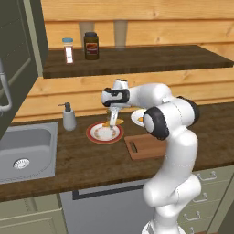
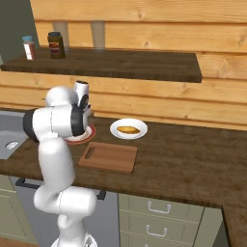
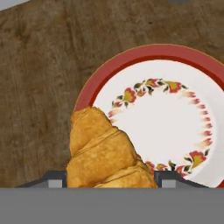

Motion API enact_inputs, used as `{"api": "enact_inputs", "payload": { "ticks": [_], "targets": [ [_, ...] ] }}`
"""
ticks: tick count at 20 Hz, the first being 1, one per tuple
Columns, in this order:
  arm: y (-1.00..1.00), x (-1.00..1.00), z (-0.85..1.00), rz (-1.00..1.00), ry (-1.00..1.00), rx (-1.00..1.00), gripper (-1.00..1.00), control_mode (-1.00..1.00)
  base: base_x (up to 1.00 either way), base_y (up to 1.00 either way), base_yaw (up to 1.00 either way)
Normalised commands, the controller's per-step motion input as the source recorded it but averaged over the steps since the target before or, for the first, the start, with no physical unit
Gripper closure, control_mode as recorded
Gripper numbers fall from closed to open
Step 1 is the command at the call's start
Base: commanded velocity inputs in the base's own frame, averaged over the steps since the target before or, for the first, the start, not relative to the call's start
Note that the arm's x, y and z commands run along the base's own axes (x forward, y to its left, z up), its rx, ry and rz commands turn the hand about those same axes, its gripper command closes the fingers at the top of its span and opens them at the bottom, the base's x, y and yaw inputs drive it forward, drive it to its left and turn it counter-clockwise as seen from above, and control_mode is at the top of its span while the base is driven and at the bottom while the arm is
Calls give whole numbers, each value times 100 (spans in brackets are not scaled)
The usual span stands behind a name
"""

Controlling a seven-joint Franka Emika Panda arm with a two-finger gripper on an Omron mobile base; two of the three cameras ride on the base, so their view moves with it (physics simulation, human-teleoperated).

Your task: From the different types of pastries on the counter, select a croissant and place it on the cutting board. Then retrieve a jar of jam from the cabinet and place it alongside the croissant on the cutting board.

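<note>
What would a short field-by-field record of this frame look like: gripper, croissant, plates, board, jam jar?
gripper: above the red-rimmed plate, shut on the croissant
croissant: between the fingers, lifted over the plate
red-rimmed plate: on the counter, left of the board
cutting board: bare, nothing placed yet
white plate: behind the board, holds another pastry
jam jar: on the upper shelf, beside a small bottle

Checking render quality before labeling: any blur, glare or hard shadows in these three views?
Left base view: soft and low-res, no glare; the arm hides part of the white plate. Right base view: even light, faint shadow under the cutting board. Hand view: croissant close up and slightly blurred, red-rimmed plate cropped at the frame edge.
</note>
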Motion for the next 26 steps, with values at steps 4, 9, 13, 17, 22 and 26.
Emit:
{"api": "enact_inputs", "payload": {
  "ticks": [4, 9, 13, 17, 22, 26],
  "targets": [
    [-33, -83, 0, -29, -25, -2, 100, -100, 0, 0, 0],
    [-37, -51, -3, -19, -15, 0, 100, -100, 0, 0, 0],
    [-54, -22, 0, -7, 6, 0, 100, -100, 0, 0, 0],
    [-51, -12, 2, -2, 8, 0, 100, -100, 0, 0, 0],
    [-50, -20, 21, 0, 9, 1, 100, -100, 0, 0, 0],
    [-42, -2, 3, 0, 8, 5, 100, -100, 0, 0, 0]
  ]
}}
